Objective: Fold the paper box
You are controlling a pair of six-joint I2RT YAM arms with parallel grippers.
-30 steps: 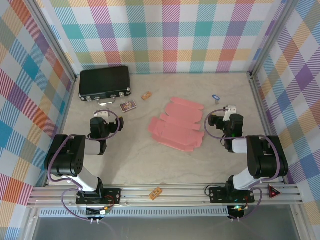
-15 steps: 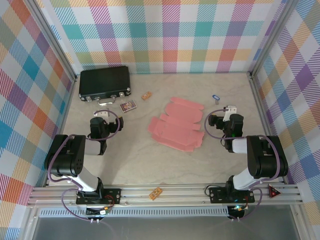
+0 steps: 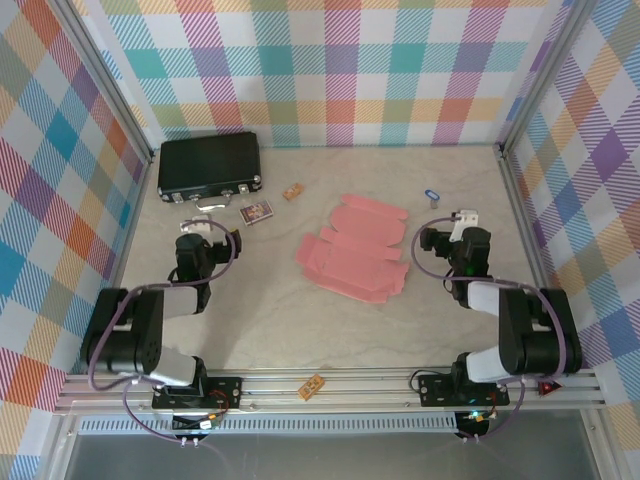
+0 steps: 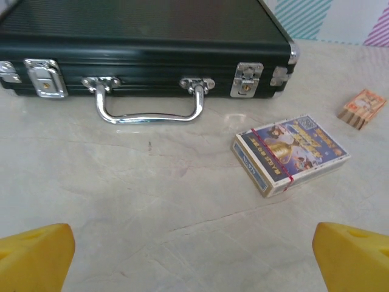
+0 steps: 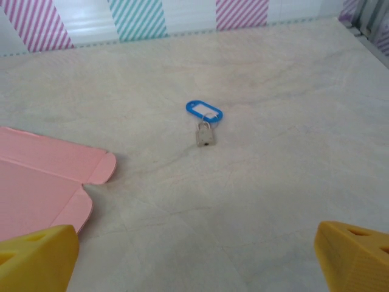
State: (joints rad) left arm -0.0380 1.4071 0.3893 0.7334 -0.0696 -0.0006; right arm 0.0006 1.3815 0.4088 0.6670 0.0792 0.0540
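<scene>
Down on the metal rail at the near edge of the worktop, a small brown wooden block (image 3: 313,386).

Farther in, by the left edge, the left gripper (image 3: 197,228), low over the worktop. Jaws spread wide, nothing between them, with yellow fingertips (image 4: 36,255) far apart at the bottom corners of the left wrist view. By the right edge, the right gripper (image 3: 462,218), jaws also spread wide and holding nothing. Yellow fingertips (image 5: 36,252) far apart here too.

Between the two grippers, in the middle of the worktop and a bit to the right, the paper box (image 3: 352,255) — lying flat as an open pink sheet with flaps sticking out, not folded up, touching neither gripper.

Farther back on the left, a blue pack of playing cards (image 4: 290,155) lying flat, with a thin red band round it. A picture and words on top, too small and blurry to read. Near it, toward the middle, another little wooden block (image 4: 363,108).

In the far-left corner, a black case (image 4: 140,36) — shut, with a silver handle (image 4: 149,112) and silver latches facing the left gripper.

Toward the far-right corner, a blue key tag (image 5: 204,112) with a white label. Cannot tell if anything is written on it. Hanging from it, a small grey metal piece (image 5: 205,135).
</scene>
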